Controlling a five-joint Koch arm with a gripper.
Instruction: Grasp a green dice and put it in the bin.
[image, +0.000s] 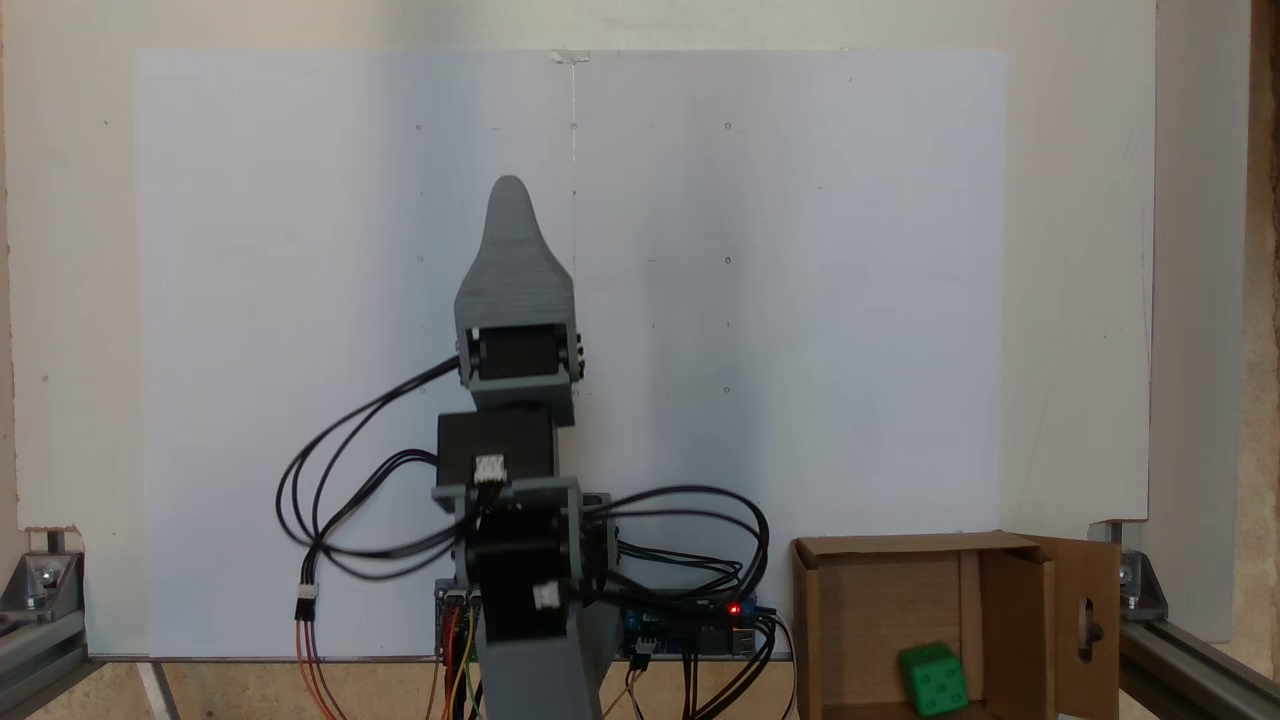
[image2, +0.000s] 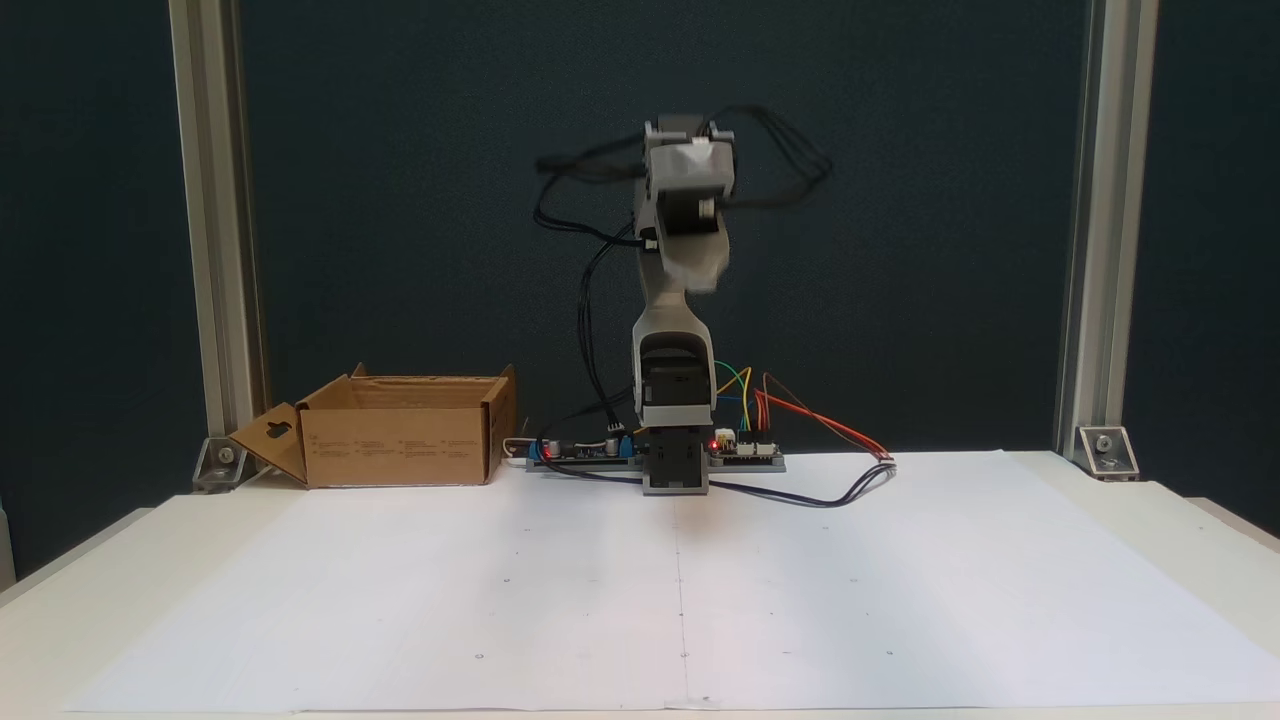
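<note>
The green dice (image: 933, 678) lies inside the bin (image: 1017, 620), on its floor near the right wall, with several pips showing. The bin is a brown cardboard box at the lower right of a fixed view, and its side flap with a handle hole (image2: 270, 435) hangs open. The box stands at the back left of the table beside the arm's base. My grey gripper (image: 510, 195) is well away from the bin, over the white sheet. It is raised high above the table and blurred (image2: 700, 270). Only one tapered tip shows, and nothing hangs from it.
Circuit boards (image2: 745, 452) with red lights and loose black and coloured cables (image2: 830, 480) lie around the arm's base. Aluminium frame posts (image2: 215, 230) stand at the table's back corners. A large white paper sheet (image2: 680, 590) covers the tabletop.
</note>
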